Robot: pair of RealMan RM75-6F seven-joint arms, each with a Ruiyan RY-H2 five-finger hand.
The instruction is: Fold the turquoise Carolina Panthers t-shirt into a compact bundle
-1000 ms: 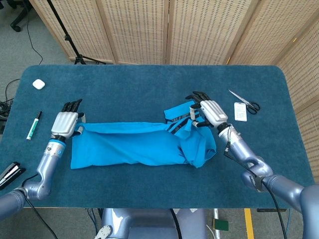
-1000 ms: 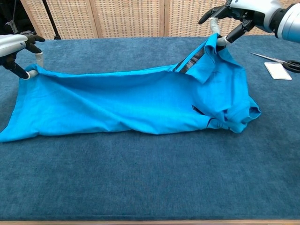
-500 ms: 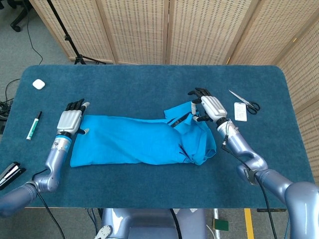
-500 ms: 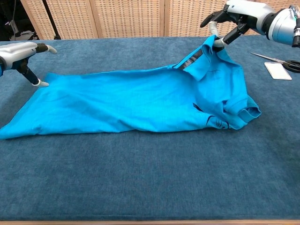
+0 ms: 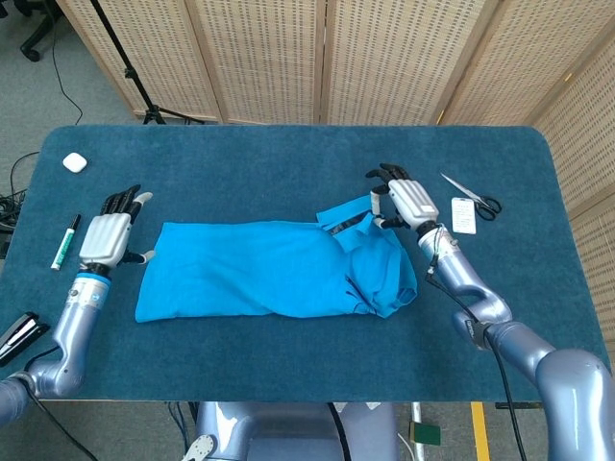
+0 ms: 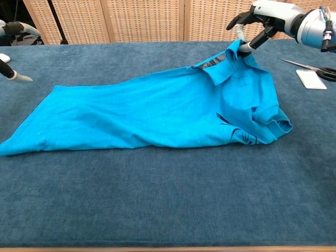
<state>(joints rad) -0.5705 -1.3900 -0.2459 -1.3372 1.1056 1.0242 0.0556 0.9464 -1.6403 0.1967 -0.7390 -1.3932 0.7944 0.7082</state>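
Observation:
The turquoise shirt (image 5: pixel 269 269) lies folded lengthwise across the middle of the blue table, also in the chest view (image 6: pixel 152 113), with its collar end bunched at the right. My right hand (image 5: pixel 402 198) pinches the collar edge at the shirt's far right corner, and the chest view shows the same right hand (image 6: pixel 262 18) lifting that edge slightly. My left hand (image 5: pixel 108 235) hovers off the shirt's left end with fingers spread and nothing in it. Only part of the left hand (image 6: pixel 13 52) appears at the chest view's left border.
Scissors (image 5: pixel 473 197) and a white card (image 5: pixel 463 215) lie right of my right hand. A green marker (image 5: pixel 64 241) and a small white case (image 5: pixel 74 162) sit at the left. A black device (image 5: pixel 17 335) lies at the front left edge.
My left hand has let go of the shirt's left edge and moved away to the left. The shirt's left part has settled flat. The right hand keeps its hold on the collar.

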